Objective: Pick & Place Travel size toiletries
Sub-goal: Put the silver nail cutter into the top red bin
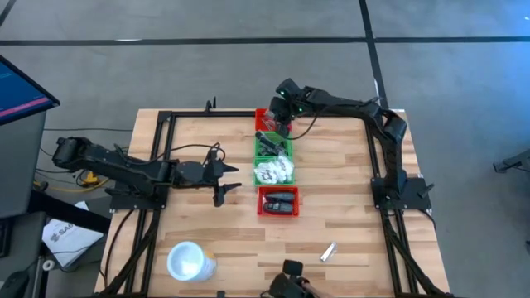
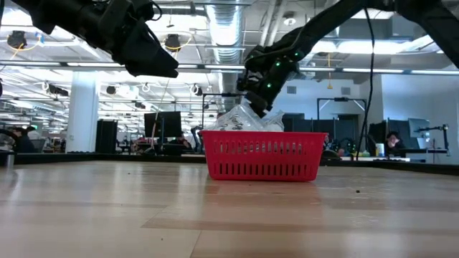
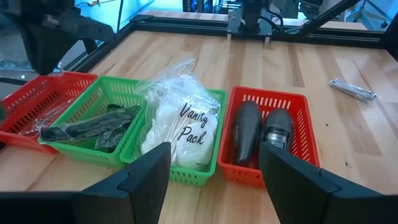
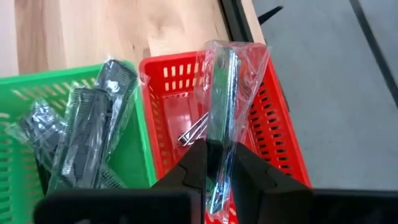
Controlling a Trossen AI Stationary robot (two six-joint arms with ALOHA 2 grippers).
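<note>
Mostly sorted. Right gripper (image 4: 214,163) above far red bin (image 4: 273,124), jaws clamped on wrapped silver tube (image 4: 221,99), unreleased. Left gripper (image 3: 214,174) beside bin row, jaws wide, empty. One silver packet (image 1: 329,251) left on tabletop (image 1: 348,174).

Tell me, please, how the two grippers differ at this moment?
The left gripper is open and holds nothing; the right gripper is shut on a clear wrapped silver tool. The left gripper hovers beside the green bin with the Vanity Pack packets; the right gripper is above the far red bin. Both have dark fingers.
</note>
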